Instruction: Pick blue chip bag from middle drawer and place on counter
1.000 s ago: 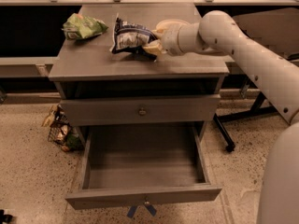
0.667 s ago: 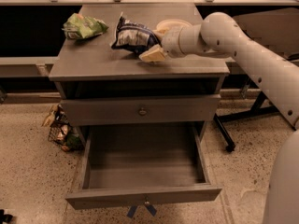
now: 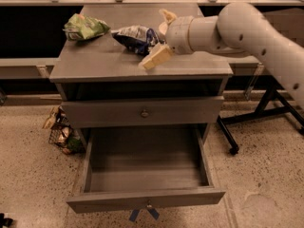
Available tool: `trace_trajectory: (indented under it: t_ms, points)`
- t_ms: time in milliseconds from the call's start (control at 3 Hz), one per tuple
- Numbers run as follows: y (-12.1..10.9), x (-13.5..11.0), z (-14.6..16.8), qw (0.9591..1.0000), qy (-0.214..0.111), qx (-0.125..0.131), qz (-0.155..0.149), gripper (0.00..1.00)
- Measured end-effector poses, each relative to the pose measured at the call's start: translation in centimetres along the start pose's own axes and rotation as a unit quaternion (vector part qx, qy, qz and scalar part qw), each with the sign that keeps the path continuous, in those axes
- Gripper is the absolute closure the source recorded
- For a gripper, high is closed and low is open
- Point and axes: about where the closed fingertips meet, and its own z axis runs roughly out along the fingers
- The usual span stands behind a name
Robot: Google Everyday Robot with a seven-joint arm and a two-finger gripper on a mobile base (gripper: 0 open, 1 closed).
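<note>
Crumpled green foil snack bag [image 3: 84, 26]: at the left of the smooth grey cabinet tabletop [image 3: 104, 63].
Dark blue and white foil chip bag [image 3: 135, 36]: lying on the tabletop, just right of the green bag; its right end reaches in between the jaws.
Cream two-finger gripper [image 3: 154, 39]: on a white arm [image 3: 247, 27], low over the tabletop's right half.
Jaws: spread wide, one finger behind the bag's end, one in front; not closed on it.

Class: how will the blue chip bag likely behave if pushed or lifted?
Its crumpled foil suggests the blue chip bag is probably floppy and light. Lying flat on the counter, it should slide, not roll. The open tool is beside it.
</note>
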Motion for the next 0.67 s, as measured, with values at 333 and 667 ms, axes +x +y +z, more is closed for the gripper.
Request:
trace_trajectory:
  t_ms: [333, 667]
  points:
    - [1.6, -4.4, -4.4, 0.9994, -0.012, 0.024, -0.022, 0.00]
    - [1.8, -3.8, -6.3, 0.9991, -0.003, 0.038, -0.019, 0.00]
